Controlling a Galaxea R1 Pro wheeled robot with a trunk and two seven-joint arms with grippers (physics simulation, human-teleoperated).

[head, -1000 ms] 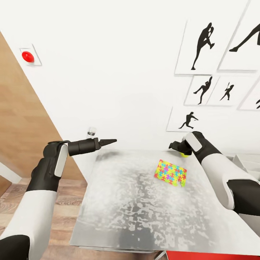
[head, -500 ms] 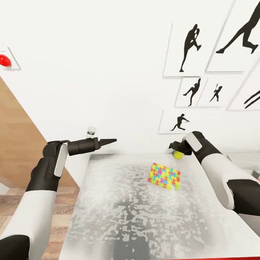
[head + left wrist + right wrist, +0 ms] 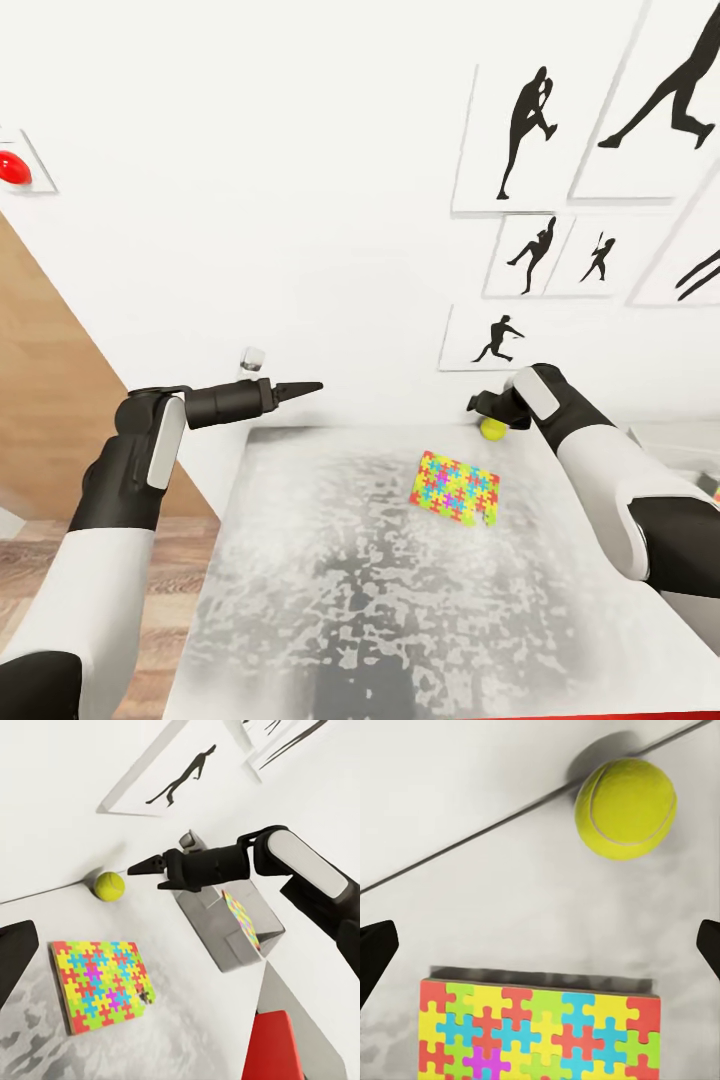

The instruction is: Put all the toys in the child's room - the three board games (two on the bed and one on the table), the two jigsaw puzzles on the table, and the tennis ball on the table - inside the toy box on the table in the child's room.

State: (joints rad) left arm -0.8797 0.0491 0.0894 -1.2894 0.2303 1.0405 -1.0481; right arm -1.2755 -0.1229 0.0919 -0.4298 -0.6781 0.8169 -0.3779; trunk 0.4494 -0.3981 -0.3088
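One tennis ball [image 3: 492, 428] lies at the far edge of the tabletop [image 3: 330, 600], against the white wall. A jigsaw puzzle [image 3: 456, 488] lies flat just nearer the robot, close to the ball but apart from it. Its interlocking pieces are yellow, pink, blue, green and orange, with one corner piece out of line.

The right claw [image 3: 476, 405] hangs over the ball without touching it. In the right wrist view its two dark fingertips [image 3: 375, 960] sit at opposite edges, spread wide with nothing between them. The ball [image 3: 625, 809] and the puzzle [image 3: 540, 1035] lie on the surface beyond.

From the left wrist view, the toy box [image 3: 217, 945] stands beside the tabletop beyond the right arm. A second jigsaw puzzle [image 3: 241, 918] leans on edge inside it. A red object [image 3: 274, 1050] shows nearby.

The left claw [image 3: 308, 387] points over the tabletop's left far corner, well apart from the ball, holding nothing. One of its fingers [image 3: 15, 952] sits at the edge of its own camera's picture, so it seems spread.

On the wall hang framed black silhouettes of athletes [image 3: 525, 130], and a red button [image 3: 12, 168] sits far left.
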